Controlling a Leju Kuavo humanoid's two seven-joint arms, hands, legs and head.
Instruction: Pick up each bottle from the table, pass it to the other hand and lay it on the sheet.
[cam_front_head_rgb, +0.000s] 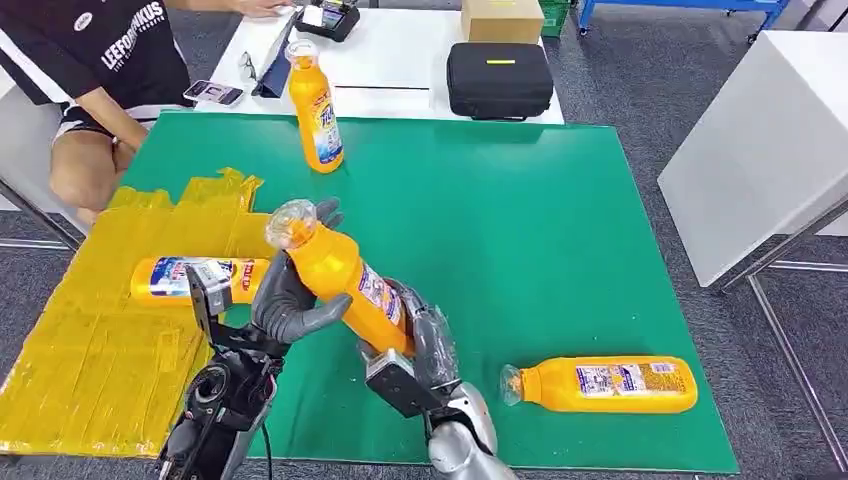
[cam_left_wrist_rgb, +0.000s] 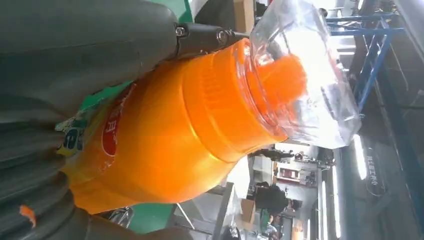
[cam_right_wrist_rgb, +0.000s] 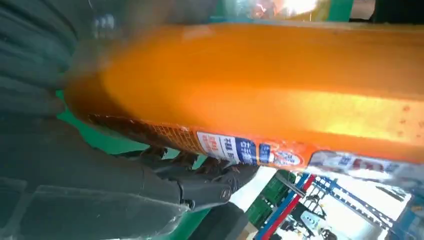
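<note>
An orange bottle (cam_front_head_rgb: 345, 278) with a clear cap hangs tilted above the green mat, held by my right hand. My left hand (cam_front_head_rgb: 290, 296) is open at its upper body just under the neck (cam_left_wrist_rgb: 165, 145). My right hand (cam_front_head_rgb: 425, 345) grips its lower end (cam_right_wrist_rgb: 260, 95). A second orange bottle (cam_front_head_rgb: 195, 277) lies on the yellow sheet (cam_front_head_rgb: 90, 340) at the left. A third bottle (cam_front_head_rgb: 600, 384) lies on its side near the mat's front right. Another bottle (cam_front_head_rgb: 315, 108) stands upright at the far edge of the mat.
A person sits at the far left beside a white table (cam_front_head_rgb: 400, 60) carrying a black case (cam_front_head_rgb: 499, 79), a cardboard box (cam_front_head_rgb: 501, 18) and phones. A white table (cam_front_head_rgb: 770, 140) stands at the right. The green mat (cam_front_head_rgb: 530, 230) lies bare in its middle and right.
</note>
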